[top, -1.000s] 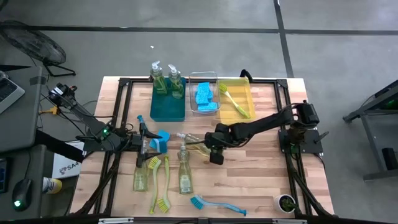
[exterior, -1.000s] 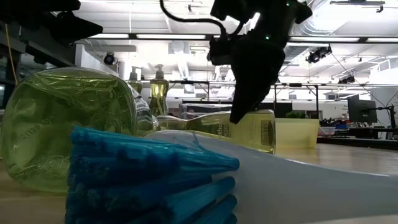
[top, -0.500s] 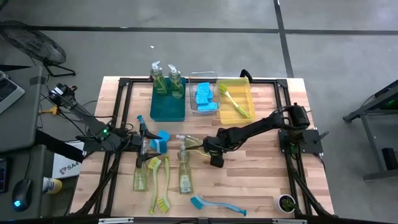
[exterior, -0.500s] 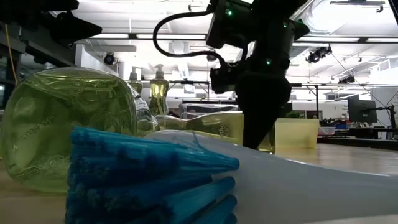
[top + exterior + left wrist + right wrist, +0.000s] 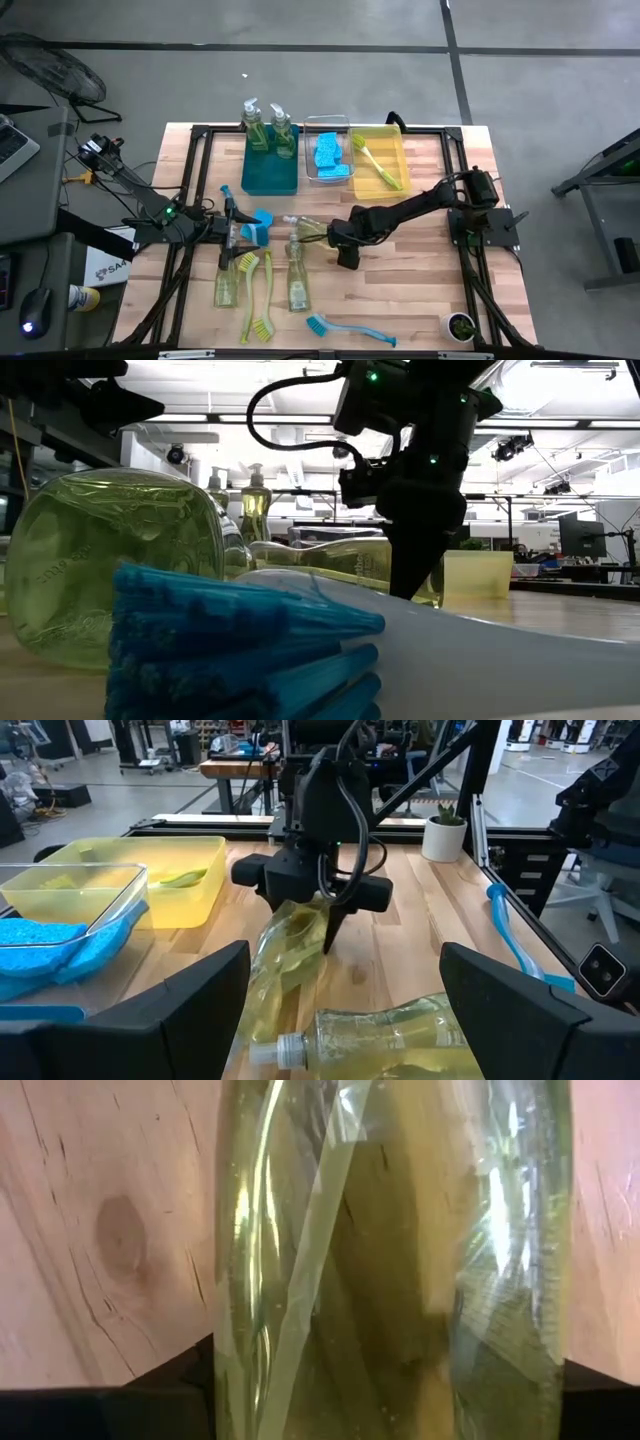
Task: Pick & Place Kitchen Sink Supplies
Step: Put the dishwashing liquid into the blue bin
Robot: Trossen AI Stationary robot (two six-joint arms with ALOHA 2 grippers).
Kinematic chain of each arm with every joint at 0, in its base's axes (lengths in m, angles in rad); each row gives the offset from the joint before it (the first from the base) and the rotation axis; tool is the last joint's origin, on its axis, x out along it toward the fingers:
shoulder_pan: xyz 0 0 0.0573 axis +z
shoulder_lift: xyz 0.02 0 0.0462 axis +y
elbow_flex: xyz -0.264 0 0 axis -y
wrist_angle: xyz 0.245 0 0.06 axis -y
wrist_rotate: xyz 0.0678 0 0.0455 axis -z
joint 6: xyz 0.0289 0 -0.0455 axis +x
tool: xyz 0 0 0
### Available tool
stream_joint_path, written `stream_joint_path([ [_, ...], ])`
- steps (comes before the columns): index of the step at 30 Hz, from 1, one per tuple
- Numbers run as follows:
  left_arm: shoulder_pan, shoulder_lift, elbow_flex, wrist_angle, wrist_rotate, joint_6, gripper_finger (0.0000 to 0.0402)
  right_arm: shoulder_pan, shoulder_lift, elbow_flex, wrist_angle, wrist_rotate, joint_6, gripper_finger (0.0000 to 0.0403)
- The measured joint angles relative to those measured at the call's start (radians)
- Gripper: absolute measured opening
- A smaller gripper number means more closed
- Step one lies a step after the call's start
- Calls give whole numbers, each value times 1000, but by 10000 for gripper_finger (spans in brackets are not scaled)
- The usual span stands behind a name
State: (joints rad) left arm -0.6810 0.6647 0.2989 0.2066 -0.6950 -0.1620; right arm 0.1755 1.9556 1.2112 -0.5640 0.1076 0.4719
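Note:
A clear pump bottle of yellow-green soap (image 5: 311, 231) lies on its side at mid-table. My right gripper (image 5: 340, 238) points down over its body, closed on it, one finger on each side of it (image 5: 390, 1405). They grip it. My left gripper (image 5: 233, 236) waits open at the table's left, beside a blue sponge (image 5: 261, 224). Two more bottles (image 5: 297, 276) (image 5: 226, 285) and two yellow-green brushes (image 5: 258, 295) lie flat near the near edge. A blue brush (image 5: 345, 328) lies there too. My right gripper stands astride the body of the lying bottle (image 5: 300, 935), coming from above with the fingers across it. One finger (image 5: 333, 925) runs down the bottle's side. The fingers touch it. The bottle rests on the table.
At the far edge stand a teal bin (image 5: 270, 172) with two upright bottles (image 5: 266, 127), a clear bin (image 5: 343, 175) with blue sponges and a yellow bin (image 5: 392, 150) with a brush. Bare wood lies to the right of my right gripper. A small plant pot (image 5: 459, 325) sits at the near right corner.
My right gripper has come down over the lying bottle, shifting a little toward the table's right edge and tipping from slanted to nearly upright. The bottle has stayed where it lay.

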Motion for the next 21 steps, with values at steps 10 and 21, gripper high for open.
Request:
stream_joint_path([
  [10, 0, 0, 0, 4, 0, -1, 321, 70, -8, -6, 71, 198, 37, 253],
  [21, 0, 0, 0, 10, -1, -4, 321, 153, -16, -6, 261, 559, 107, 253],
])
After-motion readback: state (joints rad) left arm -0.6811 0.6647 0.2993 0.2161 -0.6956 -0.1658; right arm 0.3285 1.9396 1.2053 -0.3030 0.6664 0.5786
